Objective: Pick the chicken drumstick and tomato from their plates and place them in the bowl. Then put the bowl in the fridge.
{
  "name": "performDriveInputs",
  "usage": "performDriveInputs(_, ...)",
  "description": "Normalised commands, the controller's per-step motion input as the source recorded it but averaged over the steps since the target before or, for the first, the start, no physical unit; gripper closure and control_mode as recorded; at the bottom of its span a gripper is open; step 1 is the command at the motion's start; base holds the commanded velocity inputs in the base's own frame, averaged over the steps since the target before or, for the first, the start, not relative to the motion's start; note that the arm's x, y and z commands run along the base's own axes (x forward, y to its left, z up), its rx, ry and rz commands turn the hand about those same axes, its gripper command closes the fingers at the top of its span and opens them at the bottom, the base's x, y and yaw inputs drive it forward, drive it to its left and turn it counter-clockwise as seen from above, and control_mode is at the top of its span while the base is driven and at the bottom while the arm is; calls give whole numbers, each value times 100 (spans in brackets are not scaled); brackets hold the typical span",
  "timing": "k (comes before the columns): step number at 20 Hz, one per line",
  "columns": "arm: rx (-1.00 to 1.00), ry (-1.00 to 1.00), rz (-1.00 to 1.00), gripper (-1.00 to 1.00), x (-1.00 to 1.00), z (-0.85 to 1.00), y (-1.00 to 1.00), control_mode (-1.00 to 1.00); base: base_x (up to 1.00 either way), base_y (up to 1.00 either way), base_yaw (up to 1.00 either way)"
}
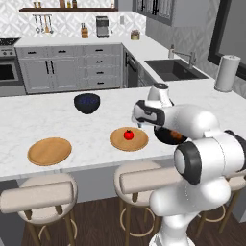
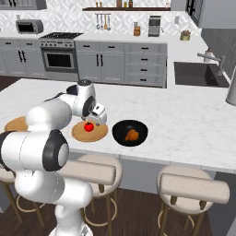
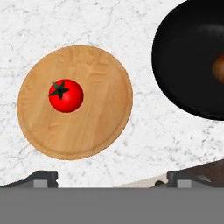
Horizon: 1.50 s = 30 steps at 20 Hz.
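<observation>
Item: tomato (image 3: pixel 65 95), on near plate (image 3: pixel 94 131), left of centre. Chicken drumstick (image 2: pixel 132 134) inside black bowl (image 2: pixel 120 127), just beside that plate on the marble counter (image 2: pixel 184 120). Second plate (image 1: pixel 49 151) bare. Gripper (image 3: pixel 107 178) above the counter, jaws spread wide, holding nothing. No legible writing

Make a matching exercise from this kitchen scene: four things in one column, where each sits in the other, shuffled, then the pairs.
Things:
1. tomato
2. chicken drumstick
3. speckled bowl
4. paper towel roll

Places:
A. inside the black bowl
B. beside the sink
C. on a wooden plate
D. alone on the marble counter

Pairs: 1-C, 2-A, 3-D, 4-B
</observation>
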Motion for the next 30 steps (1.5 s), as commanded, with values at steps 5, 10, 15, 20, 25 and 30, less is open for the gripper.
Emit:
performDriveInputs(5,0,3,0,-100,19,2,84,-100,0,0,0)
performDriveInputs(10,0,8,0,-100,27,-1,30,-100,0,0,0)
performDriveInputs(15,2,0,3,-100,36,-41,-20,-100,0,0,0)
performDriveInputs(20,0,1,0,-100,29,-55,0,-100,0,0,0)
performDriveInputs(25,-2,0,0,-100,43,-26,1,-100,0,0,0)
performDriveInputs(30,-2,5,3,-100,36,-14,-1,-100,0,0,0)
